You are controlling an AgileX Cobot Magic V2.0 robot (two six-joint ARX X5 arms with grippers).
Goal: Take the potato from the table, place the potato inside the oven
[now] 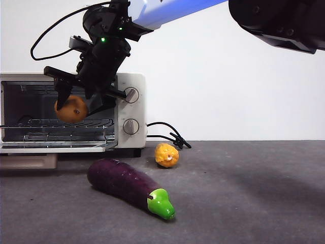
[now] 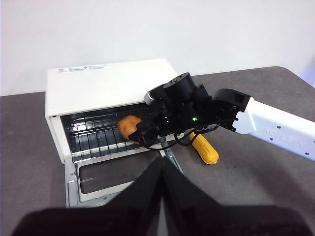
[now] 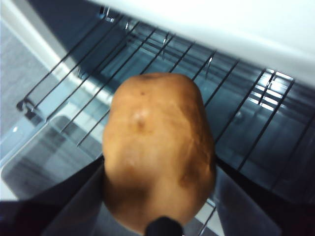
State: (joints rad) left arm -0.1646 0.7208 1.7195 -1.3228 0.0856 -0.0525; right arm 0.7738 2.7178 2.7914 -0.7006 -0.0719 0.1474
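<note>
Gripping the potato [image 1: 70,108] between its jaws, the right pincer [image 1: 76,104] hangs inside the open oven [image 1: 133,109].

A tan-orange potato [image 1: 71,108] is seen against a cream-white oven [image 1: 133,81]. A purple, green-tipped eggplant [image 1: 129,187] and a yellow-orange corn cob are shown on a dark grey table [image 1: 254,193].

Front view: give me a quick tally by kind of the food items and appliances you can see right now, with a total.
Potato: 1, held by the right gripper at the oven's open mouth
Eggplant: 1, lying on the table
Yellow-orange corn cob: 1, on the table
Oven: 1, door open
Total: 4
</note>
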